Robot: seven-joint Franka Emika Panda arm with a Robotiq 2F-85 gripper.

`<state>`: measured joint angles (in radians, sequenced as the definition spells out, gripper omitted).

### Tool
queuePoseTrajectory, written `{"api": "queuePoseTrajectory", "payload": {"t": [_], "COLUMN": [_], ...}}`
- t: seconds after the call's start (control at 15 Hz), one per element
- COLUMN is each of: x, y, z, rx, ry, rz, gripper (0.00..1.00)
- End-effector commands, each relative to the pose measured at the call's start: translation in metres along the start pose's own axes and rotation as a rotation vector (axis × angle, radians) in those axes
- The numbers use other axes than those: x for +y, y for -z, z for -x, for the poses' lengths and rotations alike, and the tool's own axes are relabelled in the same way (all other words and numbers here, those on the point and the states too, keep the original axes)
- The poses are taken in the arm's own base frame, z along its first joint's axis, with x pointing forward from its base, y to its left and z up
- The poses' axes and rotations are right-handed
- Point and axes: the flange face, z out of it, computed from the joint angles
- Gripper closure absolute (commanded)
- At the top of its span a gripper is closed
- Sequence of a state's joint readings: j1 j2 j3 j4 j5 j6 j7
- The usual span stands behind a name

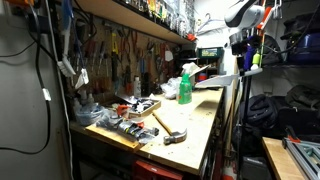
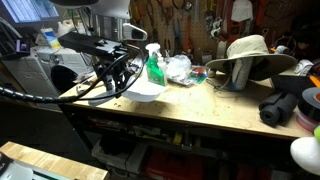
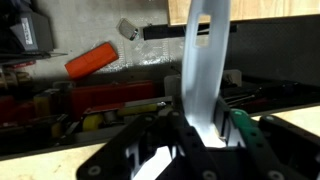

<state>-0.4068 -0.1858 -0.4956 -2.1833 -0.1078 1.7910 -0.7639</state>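
My gripper (image 3: pixel 205 120) is shut on the handle of a white scoop-like pan, which stands edge-on between the jaws in the wrist view. In both exterior views the gripper (image 2: pixel 118 72) holds the white pan well above the wooden workbench (image 2: pixel 200 110), near its end edge. It shows at the far end of the bench as well (image 1: pixel 222 80). A green spray bottle (image 2: pixel 154 66) stands right behind the pan; it also shows in an exterior view (image 1: pixel 185 88).
A tan brimmed hat (image 2: pixel 250 55) and a crumpled clear bag (image 2: pixel 178 67) lie on the bench. A hammer (image 1: pixel 170 128) and a tray of tools (image 1: pixel 120 112) sit at the other end. Tools hang on the back wall. An orange-handled tool (image 3: pixel 92 60) lies below.
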Motion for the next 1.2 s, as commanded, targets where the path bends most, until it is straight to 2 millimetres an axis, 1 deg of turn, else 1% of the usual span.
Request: {"api": "queuePoseTrajectory", "payload": {"t": [0.0,0.2,0.33,0.47,0.6,0.8,0.87,0.93,1.0,1.13], "x": [0.026,0.042,0.054,0.065,0.077,0.1,0.106,0.104,0.096,0.1], "y": [-0.002,-0.004,-0.004,-0.006,-0.008,-0.012,-0.013,-0.015,-0.014,-0.018], "z": [-0.005,-0.007,-0.007,-0.011,-0.018,-0.021,-0.027,-0.033,-0.027,-0.033], "rx": [-0.028,-0.023,0.003,0.032,0.094,0.165,0.22,0.244,0.206,0.222], "ry": [-0.196,-0.354,-0.455,-0.549,-0.609,-0.701,-0.68,-0.666,-0.662,-0.668], "rz": [0.005,0.042,0.072,0.115,0.161,0.207,0.244,0.199,0.208,0.205], "gripper": [0.92,0.92,0.92,0.92,0.92,0.92,0.92,0.92,0.67,0.67]}}
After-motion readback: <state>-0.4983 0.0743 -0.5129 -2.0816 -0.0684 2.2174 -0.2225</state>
